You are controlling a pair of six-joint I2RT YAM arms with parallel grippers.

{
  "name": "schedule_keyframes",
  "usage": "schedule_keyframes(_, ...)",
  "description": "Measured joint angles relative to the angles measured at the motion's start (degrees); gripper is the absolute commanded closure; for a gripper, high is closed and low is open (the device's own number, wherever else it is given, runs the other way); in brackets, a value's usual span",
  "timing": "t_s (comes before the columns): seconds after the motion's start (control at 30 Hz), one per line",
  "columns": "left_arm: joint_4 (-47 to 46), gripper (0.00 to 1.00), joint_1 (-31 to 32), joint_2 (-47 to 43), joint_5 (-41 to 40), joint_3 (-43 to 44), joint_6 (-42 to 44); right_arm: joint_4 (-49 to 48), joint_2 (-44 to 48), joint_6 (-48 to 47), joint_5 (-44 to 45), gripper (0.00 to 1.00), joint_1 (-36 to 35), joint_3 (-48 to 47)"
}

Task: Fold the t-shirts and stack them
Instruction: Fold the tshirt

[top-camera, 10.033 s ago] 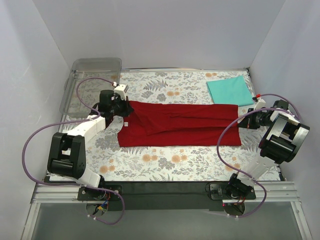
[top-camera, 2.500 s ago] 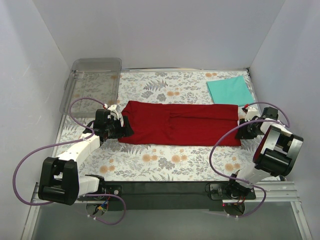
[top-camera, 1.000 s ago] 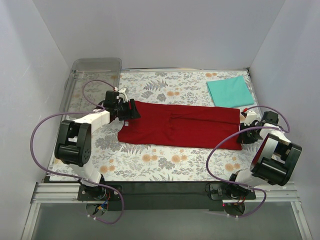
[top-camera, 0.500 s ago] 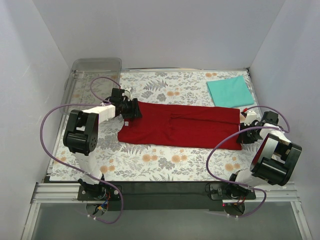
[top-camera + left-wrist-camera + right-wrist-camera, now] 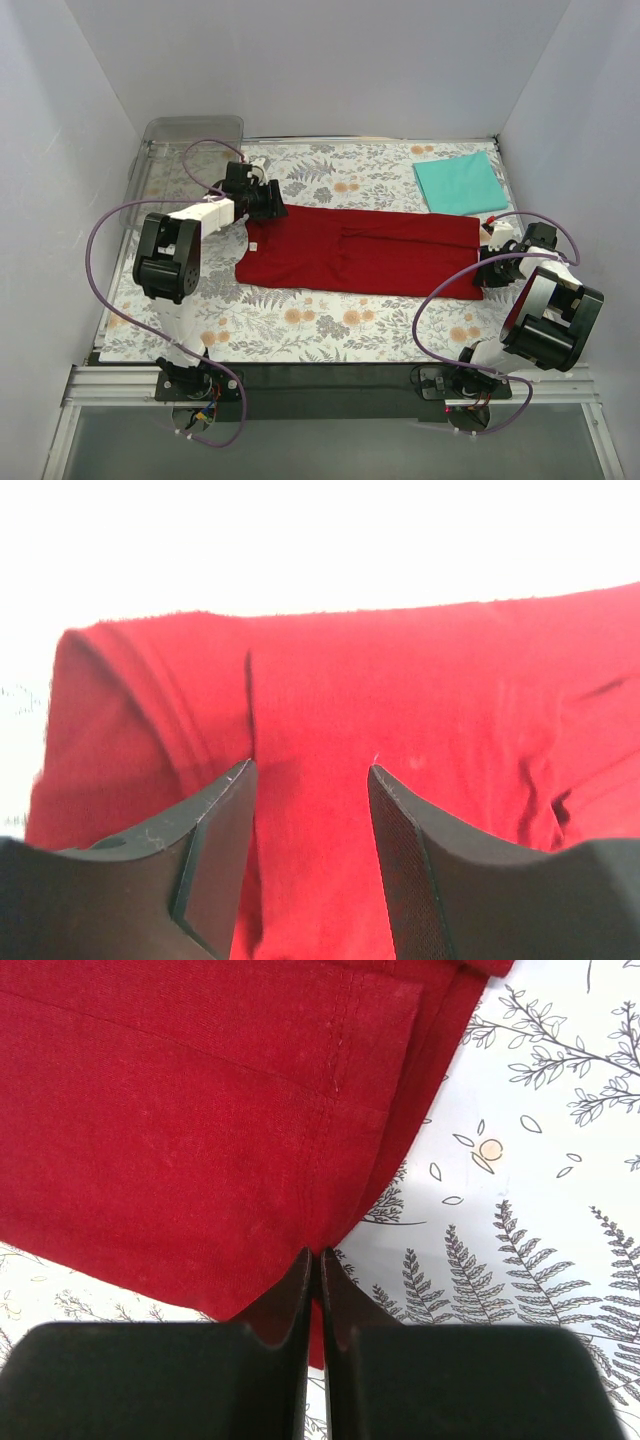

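Note:
The dark red t-shirt [image 5: 360,250] lies folded into a long band across the floral mat. My left gripper [image 5: 272,208] is at its far left corner. In the left wrist view its jaws [image 5: 310,767] stand apart, open, with flat red cloth [image 5: 420,680] showing between them. My right gripper [image 5: 483,272] is at the band's near right corner. In the right wrist view it [image 5: 317,1253] is shut on the red hem [image 5: 180,1110], with cloth pinched between the fingers. The teal t-shirt [image 5: 460,183] lies folded at the back right.
A clear plastic tray [image 5: 192,120] stands at the back left corner, just behind the left arm. The floral mat [image 5: 330,330] covers the table between white walls. Purple cables loop from both arms over the mat's sides.
My left gripper has moved from the shirt's left edge toward the far left corner, and its jaws have opened partway. The right gripper has stayed on the hem.

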State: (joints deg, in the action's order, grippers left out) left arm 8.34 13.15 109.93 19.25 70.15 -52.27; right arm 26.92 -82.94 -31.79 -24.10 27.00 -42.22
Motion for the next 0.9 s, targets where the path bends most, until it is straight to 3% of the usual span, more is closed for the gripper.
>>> schedule_keyframes(0.33, -0.4, 0.63, 0.0, 8.0, -0.8, 6.8, -0.2, 0.0, 0.0, 0.0, -0.1, 0.91, 0.0, 0.0)
schedule_keyframes(0.7, 0.7, 0.99, 0.1, 8.6, 0.2, 7.2, 0.0, 0.0, 0.0, 0.0, -0.1, 0.92, 0.0, 0.0)
schedule_keyframes(0.9, 0.6, 0.98, 0.1, 8.6, 0.3, 7.2, 0.0, 0.0, 1.2, 0.0, 0.1, 0.91, 0.0, 0.0)
